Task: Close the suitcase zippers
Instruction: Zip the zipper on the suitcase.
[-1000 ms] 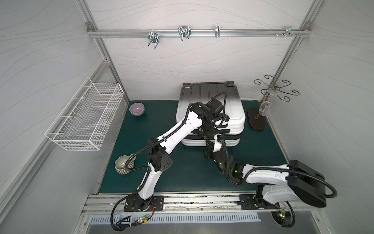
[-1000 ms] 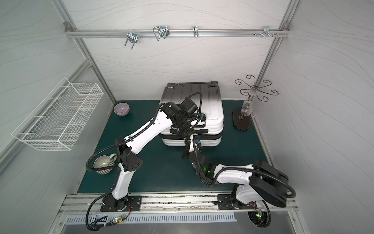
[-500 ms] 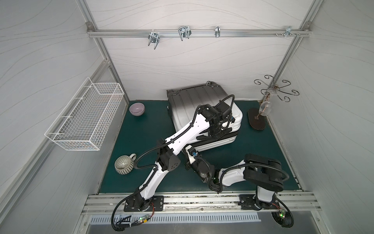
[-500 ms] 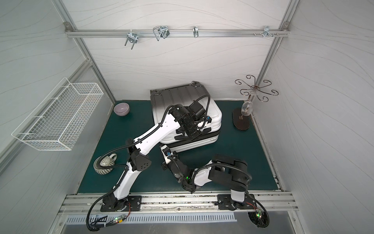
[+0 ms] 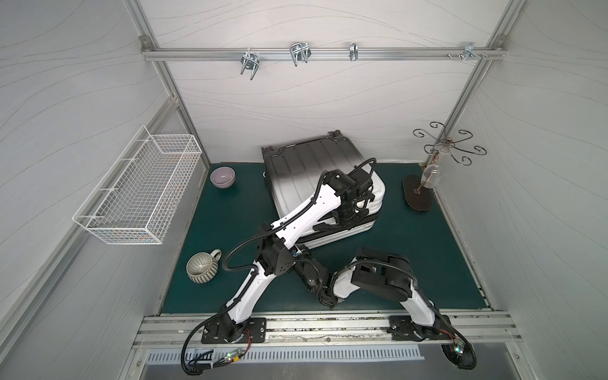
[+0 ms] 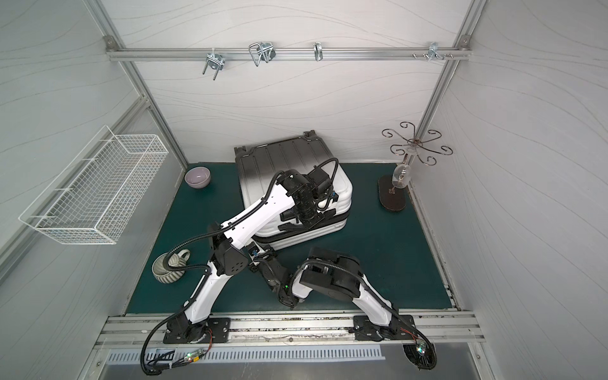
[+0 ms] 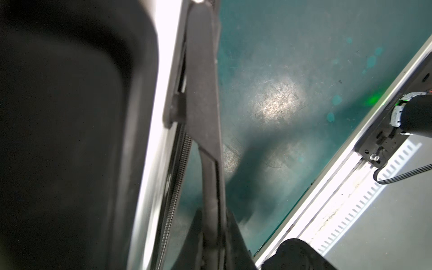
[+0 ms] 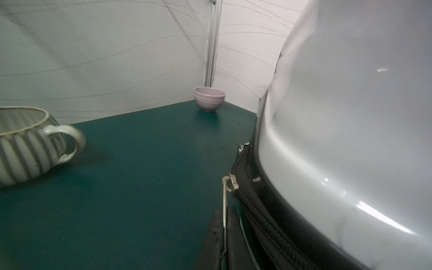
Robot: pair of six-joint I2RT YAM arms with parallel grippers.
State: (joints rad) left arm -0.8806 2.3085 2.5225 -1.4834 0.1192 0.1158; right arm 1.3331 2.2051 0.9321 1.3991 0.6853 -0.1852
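Suitcase [image 5: 312,164] askew; right tool [image 8: 224,210] pinching its thin zipper pull [image 8: 225,198] may slip off at the corner, left tool [image 7: 214,163] clamped shut.

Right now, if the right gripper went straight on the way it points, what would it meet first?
Likely the zipper slider on the suitcase seam, ahead of the right gripper, which is shut on the zipper pull. Past it lies green mat toward the purple bowl; depth unclear.
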